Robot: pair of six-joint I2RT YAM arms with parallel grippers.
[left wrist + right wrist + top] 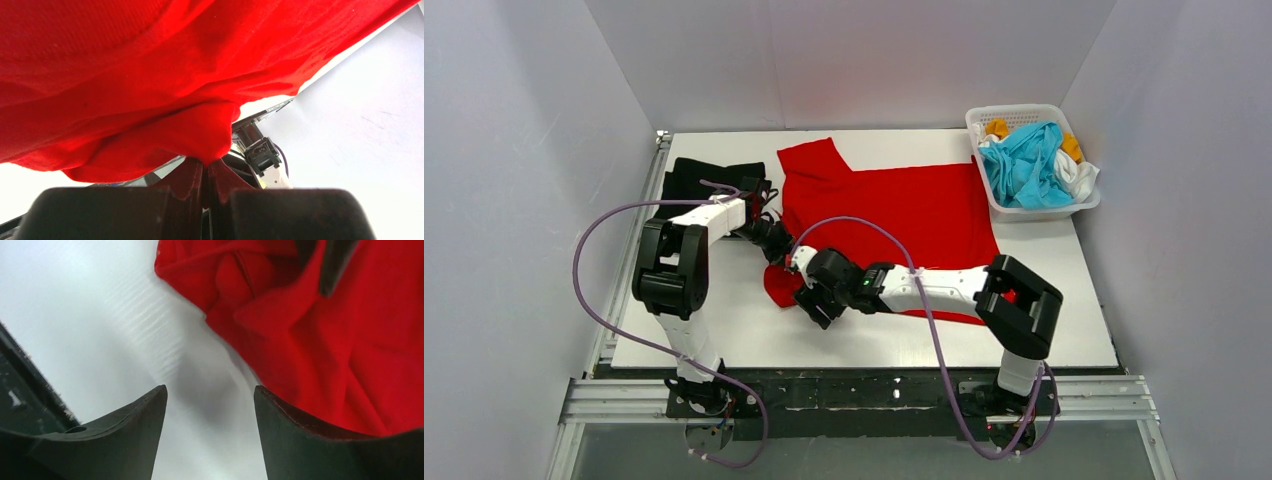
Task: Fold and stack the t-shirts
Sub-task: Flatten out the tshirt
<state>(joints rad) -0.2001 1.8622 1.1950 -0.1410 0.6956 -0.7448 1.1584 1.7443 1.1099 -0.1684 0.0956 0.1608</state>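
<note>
The red t-shirt [904, 210] lies spread on the bench [874, 345] beside the basket [1044, 209], your left pincer [205, 171] clamped on its bunched edge, your right pincer [210, 390] agape just off the cloth: pull before that one bites, and the fold may skew.

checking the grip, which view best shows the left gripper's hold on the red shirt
Left wrist view: close up, the left gripper is shut on a bunched fold of the red t-shirt. The top external view shows it only small, at the shirt's left edge. The right wrist view shows red cloth but no clear pinch.
</note>
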